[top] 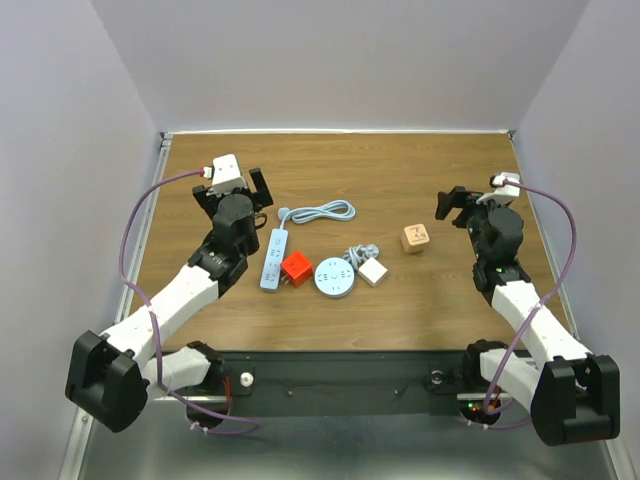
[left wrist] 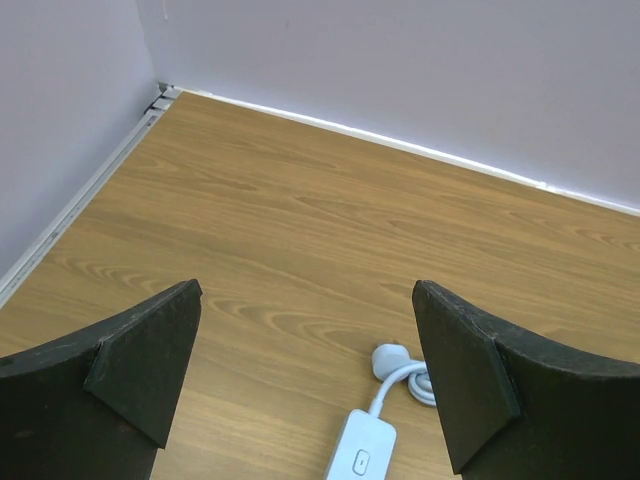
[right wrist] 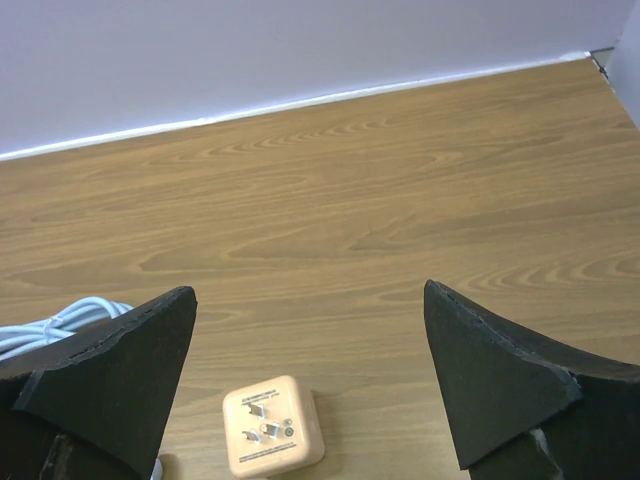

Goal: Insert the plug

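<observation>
The white power strip (top: 274, 258) lies flat on the counter (top: 400, 170), left of centre. Its long axis runs almost 12 to 6 o'clock in the top view, with the far end leaning slightly toward 1 o'clock. Its pale blue cord (top: 320, 212) leaves that far end and loops away toward 2 o'clock. The left wrist view shows only the strip's rounded far end, with a small button on its face and the cord curling off it.

A red plug (top: 295, 268), cube-shaped, sits against the strip's 3 o'clock side near its near end. Continuing toward 3 o'clock in a row are a round white-and-blue disc (top: 333, 277) and a white square charger (top: 372, 271) with a bundled lead. A peach plug (top: 416, 238) lies well apart from the strip. The right wrist view shows it as a rounded square block lying on its back, with its metal prongs on the upward face.

The left gripper (top: 250, 190) hangs at about 11 o'clock from the strip, fingers spread wide and holding nothing. The right gripper (top: 452, 205) is just to the 1 o'clock side of the peach plug, fingers likewise apart and empty.
</observation>
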{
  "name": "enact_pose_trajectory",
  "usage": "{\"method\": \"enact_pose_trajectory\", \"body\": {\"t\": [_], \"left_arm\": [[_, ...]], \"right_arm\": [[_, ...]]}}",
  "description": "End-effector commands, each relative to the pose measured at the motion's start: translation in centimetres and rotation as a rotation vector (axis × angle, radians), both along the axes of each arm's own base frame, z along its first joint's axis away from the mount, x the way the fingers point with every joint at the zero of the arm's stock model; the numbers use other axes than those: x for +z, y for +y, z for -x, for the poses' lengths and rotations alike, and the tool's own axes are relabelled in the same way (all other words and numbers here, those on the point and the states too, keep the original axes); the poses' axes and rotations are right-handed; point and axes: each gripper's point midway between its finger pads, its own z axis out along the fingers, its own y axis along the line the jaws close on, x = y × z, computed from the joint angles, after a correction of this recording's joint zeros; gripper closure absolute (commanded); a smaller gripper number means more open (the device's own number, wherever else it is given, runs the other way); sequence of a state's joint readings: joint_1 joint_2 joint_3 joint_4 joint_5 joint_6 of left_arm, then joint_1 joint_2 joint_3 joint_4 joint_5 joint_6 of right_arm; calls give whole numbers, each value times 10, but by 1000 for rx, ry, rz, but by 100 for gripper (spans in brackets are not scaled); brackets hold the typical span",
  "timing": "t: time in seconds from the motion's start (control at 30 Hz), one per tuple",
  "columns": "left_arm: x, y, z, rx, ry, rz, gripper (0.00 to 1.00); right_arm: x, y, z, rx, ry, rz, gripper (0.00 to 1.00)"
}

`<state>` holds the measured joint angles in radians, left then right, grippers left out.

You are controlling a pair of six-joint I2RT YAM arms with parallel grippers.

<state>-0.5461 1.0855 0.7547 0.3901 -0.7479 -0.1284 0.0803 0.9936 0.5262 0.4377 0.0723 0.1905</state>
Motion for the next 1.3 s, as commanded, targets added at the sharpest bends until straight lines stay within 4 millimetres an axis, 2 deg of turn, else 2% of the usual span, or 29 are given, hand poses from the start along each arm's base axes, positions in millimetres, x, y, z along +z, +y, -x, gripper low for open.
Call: {"method": "enact_pose_trajectory", "body": {"t": [0.0, 0.13, 0.2, 0.23, 0.27, 0.3, 0.33, 0.37, 0.4, 0.43, 0.47, 0.53, 0.57, 0.6, 0.7, 0.8, 0.87, 0.93, 1.03, 1.27], "left_arm": [[27, -7, -7, -15, -50, 28, 1], [27, -23, -14, -96, -32, 13, 1], [31, -58, -22, -264, -34, 24, 2], [44, -91, -23, -438, -52, 36, 3], [47, -110, -25, -523, -59, 42, 4], [34, -133, -31, -595, -28, 38, 5], [37, -160, -27, -672, -40, 39, 5], [53, -183, -26, -731, -67, 37, 5], [30, -206, -34, -774, -19, -12, 5], [45, -236, -27, -857, -38, -10, 5], [25, -254, -34, -895, 11, -18, 5], [16, -273, -32, -965, 57, 29, 6], [19, -279, -33, -982, 57, 47, 6], [11, -282, -33, -992, 74, 54, 6], [6, -290, -26, -1037, 94, 88, 6], [2, -297, -16, -1101, 133, 120, 6], [1, -300, -10, -1136, 159, 135, 6], [-4, -297, -6, -1133, 196, 151, 6], [-11, -288, -3, -1131, 249, 190, 6], [-12, -260, -9, -1093, 296, 251, 6]], "right_arm": [[1, -5, 0, -32, 9, 7, 0], [-2, -1, -2, -12, 36, 12, 0], [-7, -1, 0, -13, 62, 1, 0], [-8, -1, 1, -20, 65, -17, 0], [-9, -1, 3, -22, 65, -18, 0], [-8, -1, 4, -20, 62, -19, 0], [-5, -2, 6, -22, 51, -20, 0], [-5, -4, 6, -34, 53, -24, 0], [-5, -5, 7, -44, 60, -30, 0], [-9, -5, 5, -45, 76, -37, 0], [-13, -1, 5, -24, 91, -35, 0], [-25, 10, 5, 39, 134, -38, 0], [-34, 24, 6, 111, 167, -66, 0], [-44, 30, 8, 138, 195, -78, 0], [-71, 45, 8, 212, 278, -106, 0], [-88, 60, 8, 299, 331, -109, 0], [-90, 67, 7, 337, 338, -117, 0], [-101, 70, 7, 356, 369, -113, 0], [-111, 87, 8, 433, 411, -113, 0], [-140, 99, 9, 406, 507, -47, 0]]}}
